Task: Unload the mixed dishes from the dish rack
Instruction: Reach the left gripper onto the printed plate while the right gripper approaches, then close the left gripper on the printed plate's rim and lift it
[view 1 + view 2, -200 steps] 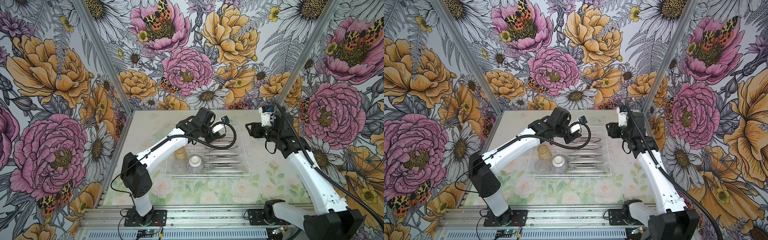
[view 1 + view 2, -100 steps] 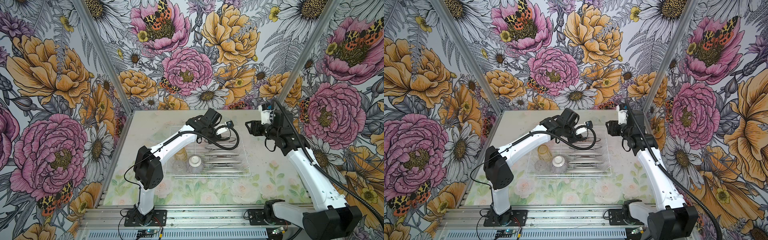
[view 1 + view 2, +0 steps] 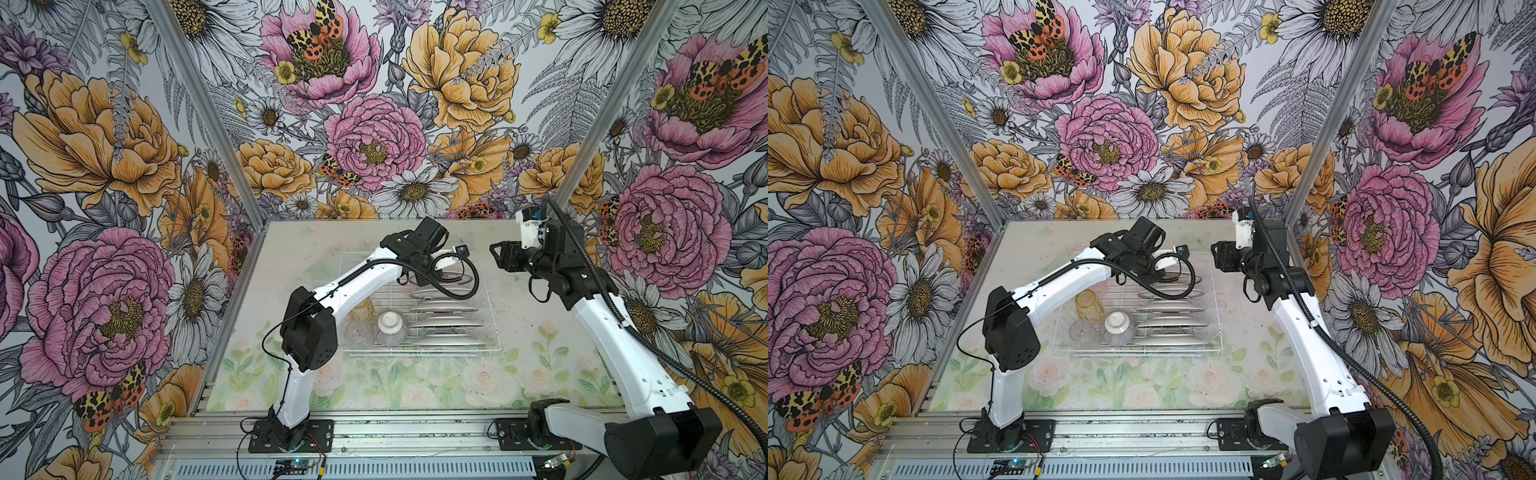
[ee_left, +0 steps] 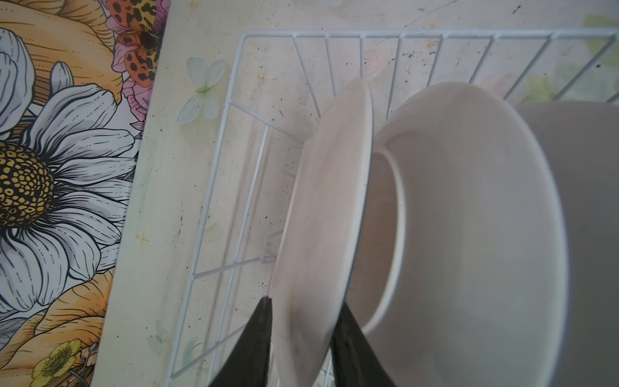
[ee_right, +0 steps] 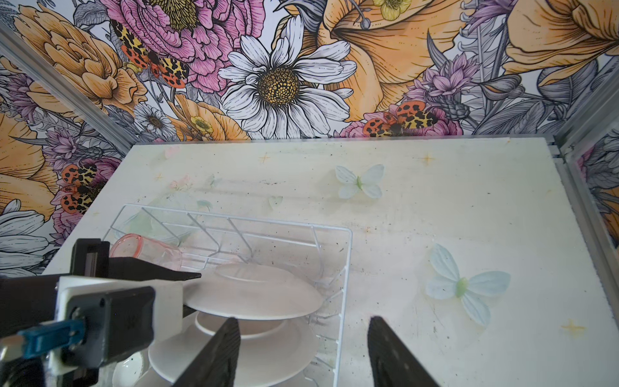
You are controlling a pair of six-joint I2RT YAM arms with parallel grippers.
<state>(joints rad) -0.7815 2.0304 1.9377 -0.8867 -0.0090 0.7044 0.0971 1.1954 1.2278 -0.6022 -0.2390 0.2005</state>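
Note:
The white wire dish rack (image 3: 419, 355) (image 3: 1138, 352) holds a row of upright white plates (image 3: 449, 322), a ribbed grey-purple bowl (image 3: 390, 328) upside down, an amber tumbler (image 3: 1088, 305), a clear tumbler (image 3: 1081, 332) and a pink tumbler (image 5: 144, 251). My left gripper (image 3: 438, 272) (image 4: 305, 301) is closing on the rim of the farthest plate (image 4: 321, 217) (image 5: 254, 295), one black finger against each face. My right gripper (image 3: 498, 255) (image 5: 303, 320) hangs open above the rack's far right corner, nothing between its fingers.
The rack's right wall (image 5: 346, 268) stands directly under the right gripper. Bare tabletop (image 5: 435, 217) spreads beyond and to the right of the rack, up to the floral walls. The left arm's cable (image 3: 457, 291) loops over the plates.
The left arm has stretched farther right across the rack, bringing its gripper onto the farthest plate. The right arm has barely moved.

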